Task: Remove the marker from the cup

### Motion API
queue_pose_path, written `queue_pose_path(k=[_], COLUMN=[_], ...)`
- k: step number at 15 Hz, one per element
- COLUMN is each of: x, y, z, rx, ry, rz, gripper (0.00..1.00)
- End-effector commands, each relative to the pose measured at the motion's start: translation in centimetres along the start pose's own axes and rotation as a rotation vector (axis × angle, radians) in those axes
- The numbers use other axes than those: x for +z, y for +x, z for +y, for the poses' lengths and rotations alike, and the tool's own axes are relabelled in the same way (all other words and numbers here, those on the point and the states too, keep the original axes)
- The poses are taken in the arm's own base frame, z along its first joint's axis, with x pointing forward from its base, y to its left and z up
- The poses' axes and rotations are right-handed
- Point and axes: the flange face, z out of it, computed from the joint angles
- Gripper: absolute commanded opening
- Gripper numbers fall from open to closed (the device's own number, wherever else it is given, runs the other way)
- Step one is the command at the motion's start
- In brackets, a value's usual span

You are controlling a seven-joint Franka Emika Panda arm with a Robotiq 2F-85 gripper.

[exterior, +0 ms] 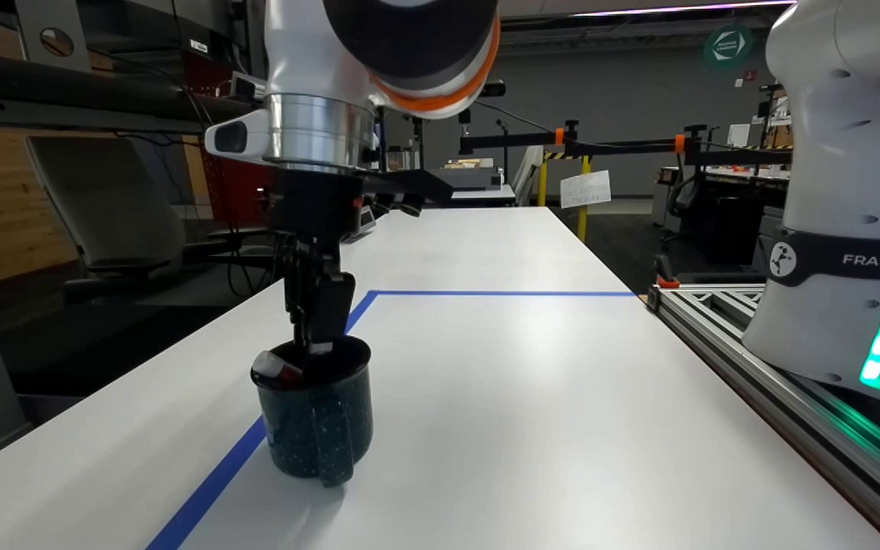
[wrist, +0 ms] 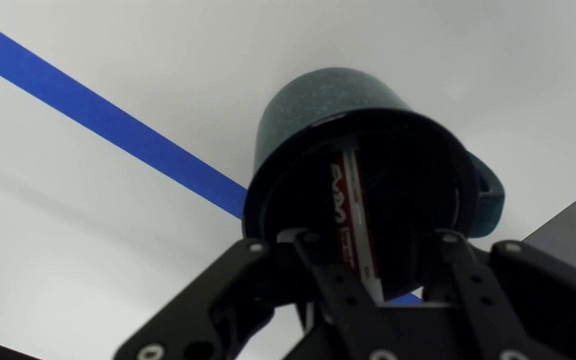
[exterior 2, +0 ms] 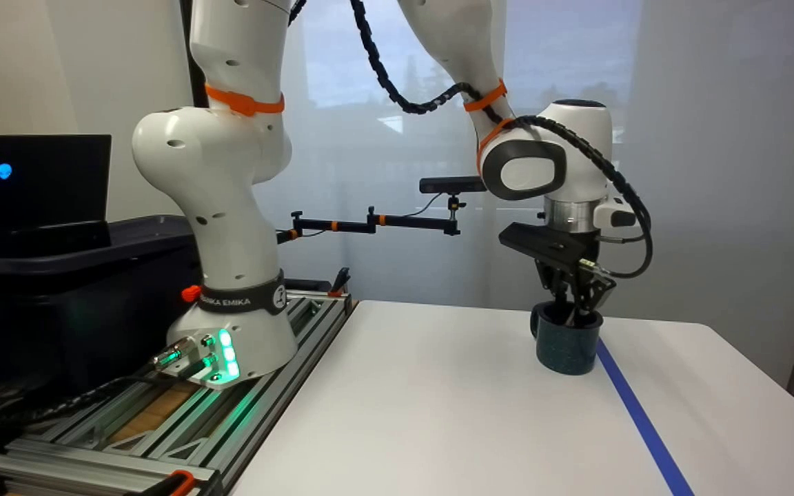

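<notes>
A squat, speckled dark teal cup [exterior: 293,431] stands upright on the flat white table [exterior: 562,428], just right of the blue tape strip [exterior: 211,485] in an exterior view. The slim red-and-white marker [wrist: 354,200] sits tilted inside the cup. The black two-finger gripper [wrist: 369,236] points downward, released, fingers spread within the cup's mouth. The marker shows between them; finger contact: cannot be determined.

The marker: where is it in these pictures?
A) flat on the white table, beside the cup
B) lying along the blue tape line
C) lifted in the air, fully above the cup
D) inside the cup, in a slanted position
D, because the wrist view shows the marker slanting within the mouth of the cup, which stands upright on the table in both exterior views.
</notes>
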Motion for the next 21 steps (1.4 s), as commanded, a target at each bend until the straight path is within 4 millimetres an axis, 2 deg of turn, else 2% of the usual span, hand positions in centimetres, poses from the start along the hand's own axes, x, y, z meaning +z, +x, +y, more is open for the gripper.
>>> queue_pose_path(k=[1,2,3,5,7,12,15,16,17,21], x=[0.3,0.5,0.8,1.2,0.8,-4.4,-5.9,-6.0,-6.2,-5.9], y=[-0.1,-0.1,-0.1,0.1,0.4,1.1,1.1,1.0,1.0,0.8], z=[0.2,0.2,0.1,0.0,-0.2,-0.6,0.1,0.2,0.3,0.4], rx=[-0.022,-0.022,-0.021,-0.026,-0.034,-0.046,-0.033,-0.03,-0.028,-0.033], ry=[-0.014,-0.009,0.0,0.019,0.027,0.02,0.014,0.01,0.013,0.012], rz=[0.003,0.003,0.001,-0.001,0.004,0.068,0.094,0.095,0.099,0.089], gripper=[0.25,0.19,0.22,0.0,0.03,0.0,0.0,0.26,0.26,0.56])
